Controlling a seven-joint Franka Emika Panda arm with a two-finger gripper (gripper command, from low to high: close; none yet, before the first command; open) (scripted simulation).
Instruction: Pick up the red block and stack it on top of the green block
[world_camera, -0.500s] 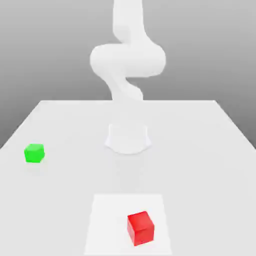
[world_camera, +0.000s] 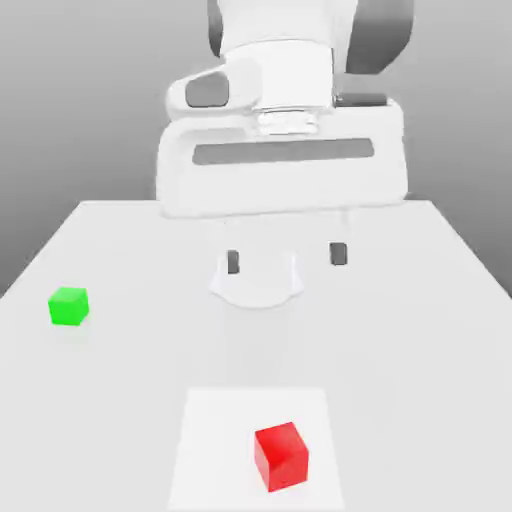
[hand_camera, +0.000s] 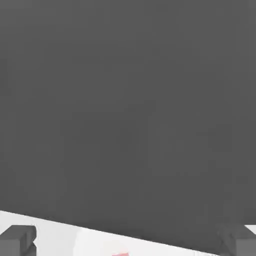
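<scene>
The red block (world_camera: 281, 456) lies on the white table near the front, a little toward the exterior view's right. The green block (world_camera: 68, 306) sits far off at the exterior view's left, about mid-depth. My gripper (world_camera: 286, 258) hangs high over the middle of the table, well above and behind the red block, its two dark fingertips (world_camera: 233, 262) set wide apart and open with nothing between them. In the hand view my gripper (hand_camera: 129, 241) frames a strip of table, and a sliver of the red block (hand_camera: 120, 253) shows at the picture's edge.
A paler square patch (world_camera: 215, 450) on the table (world_camera: 420, 330) lies under the red block. The arm's round base (world_camera: 256, 285) stands behind the centre. Table edges slant away on both sides.
The arm has swung forward, so the hand now looms large over the table's middle. Both blocks lie where they were.
</scene>
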